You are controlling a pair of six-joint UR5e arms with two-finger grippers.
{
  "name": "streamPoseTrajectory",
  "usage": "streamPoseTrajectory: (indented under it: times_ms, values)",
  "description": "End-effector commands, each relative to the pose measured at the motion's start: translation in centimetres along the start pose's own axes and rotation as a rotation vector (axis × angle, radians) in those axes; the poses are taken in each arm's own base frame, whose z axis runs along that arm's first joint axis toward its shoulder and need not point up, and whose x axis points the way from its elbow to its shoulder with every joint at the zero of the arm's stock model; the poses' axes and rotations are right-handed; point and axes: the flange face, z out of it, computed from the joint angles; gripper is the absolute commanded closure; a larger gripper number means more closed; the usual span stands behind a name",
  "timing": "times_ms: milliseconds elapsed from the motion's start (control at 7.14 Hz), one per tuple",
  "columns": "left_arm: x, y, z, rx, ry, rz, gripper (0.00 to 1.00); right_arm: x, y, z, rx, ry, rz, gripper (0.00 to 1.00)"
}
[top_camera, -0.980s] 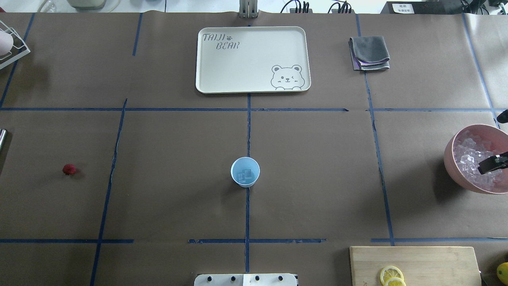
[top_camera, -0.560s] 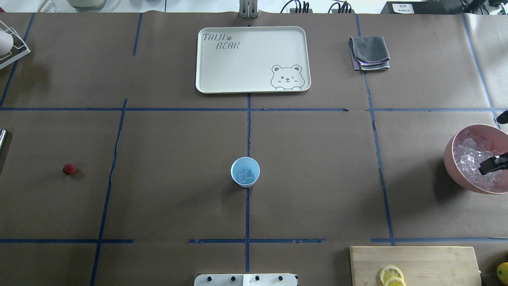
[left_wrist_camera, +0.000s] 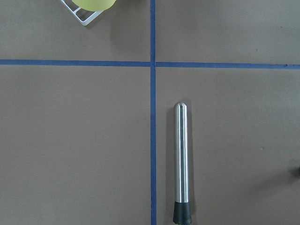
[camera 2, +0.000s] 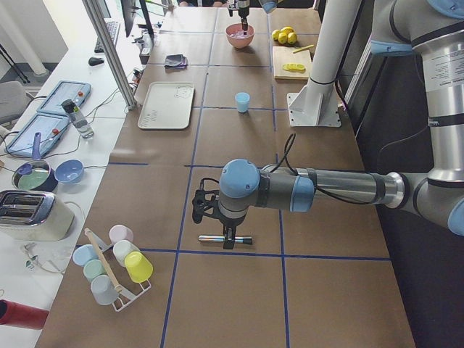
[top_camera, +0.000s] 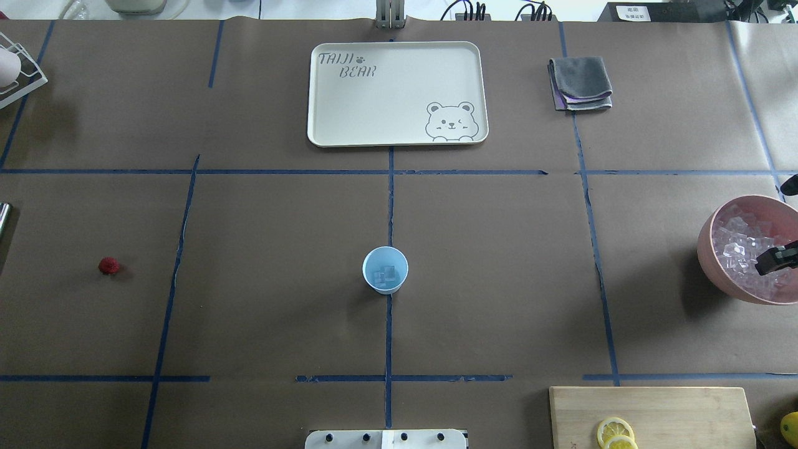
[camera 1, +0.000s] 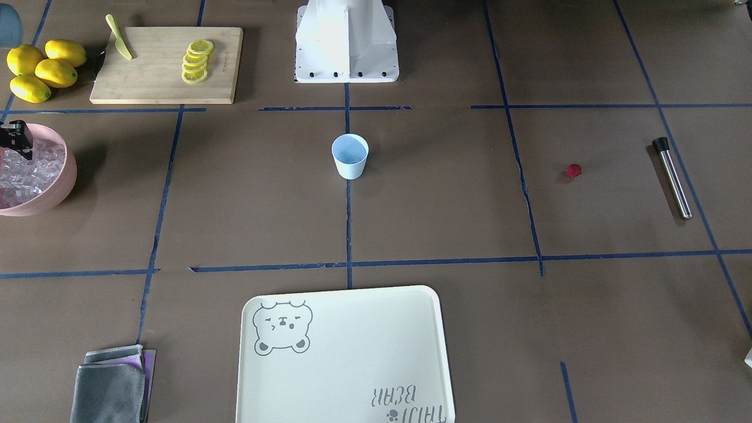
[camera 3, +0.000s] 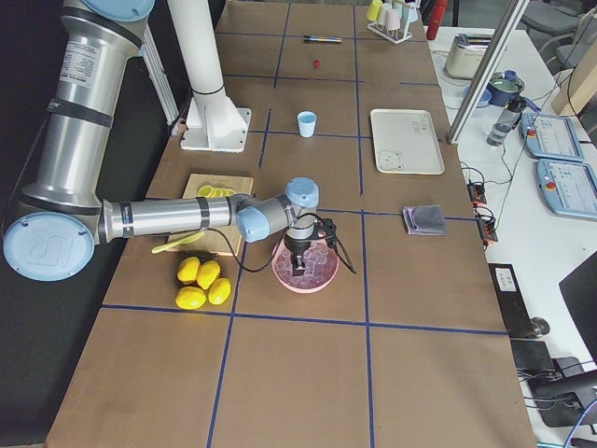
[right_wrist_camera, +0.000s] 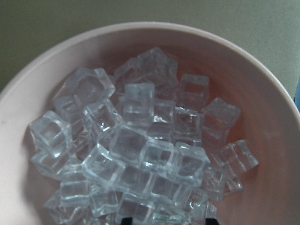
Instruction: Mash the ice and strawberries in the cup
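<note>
The pale-blue cup [top_camera: 385,270] stands upright at the table's centre with a few clear ice cubes [top_camera: 387,272] in it. More ice [right_wrist_camera: 140,140] fills the pink bowl [top_camera: 707,249] at the right edge. My right gripper [top_camera: 775,259] hangs low over that ice; its jaws are partly open and closing. A single dark-red strawberry [top_camera: 108,266] lies on the table far to the left. My left gripper [camera 2: 214,221] shows only in the exterior left view, over a steel muddler [left_wrist_camera: 181,159]; it is wide open and empty.
A cream bear tray [top_camera: 399,93] and a folded grey cloth [top_camera: 580,84] lie at the far side. A cutting board [top_camera: 686,411] with lemon slices, whole lemons [camera 1: 41,67] and a knife [camera 1: 119,46] are near the bowl. A rack of cups [camera 2: 112,264] stands beyond the muddler.
The right gripper has shifted slightly towards the table's right edge over the ice bowl. Cup, strawberry and muddler have not moved.
</note>
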Motion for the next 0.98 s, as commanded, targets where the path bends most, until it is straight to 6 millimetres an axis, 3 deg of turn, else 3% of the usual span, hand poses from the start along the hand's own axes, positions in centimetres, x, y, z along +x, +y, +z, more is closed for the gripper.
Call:
streamPoseTrajectory:
  times_ms: [0,140,280,420,560,700,840]
  values:
    - [0.0,0.0,0.0,0.001,0.0,0.001,0.0,-0.4,-0.2,-0.5,0.011,-0.005,-0.008,1.0]
    - [0.0,0.0,0.0,0.0,0.0,0.0,0.0,-1.5,-0.3,-1.7,0.02,-0.03,-0.017,1.0]
    - [-0.1,0.3,0.1,-0.003,0.0,-0.004,0.0,-0.8,-0.3,-3.6,0.037,-0.087,0.011,1.0]
    - [-0.2,0.4,0.1,-0.004,0.0,-0.005,0.0,-0.8,-0.3,-6.4,0.07,-0.131,0.031,1.0]
    - [-0.2,0.5,0.2,-0.006,0.0,-0.007,0.0,-2.5,-0.9,-9.4,0.091,-0.142,0.028,1.0]
    - [-0.3,0.7,0.2,-0.007,0.0,-0.008,0.0,-5.8,-4.5,-12.4,0.122,-0.154,0.011,1.0]
    - [-0.3,0.7,0.2,-0.007,0.0,-0.008,0.0,-10.5,-8.3,-14.5,0.114,-0.162,-0.017,1.0]
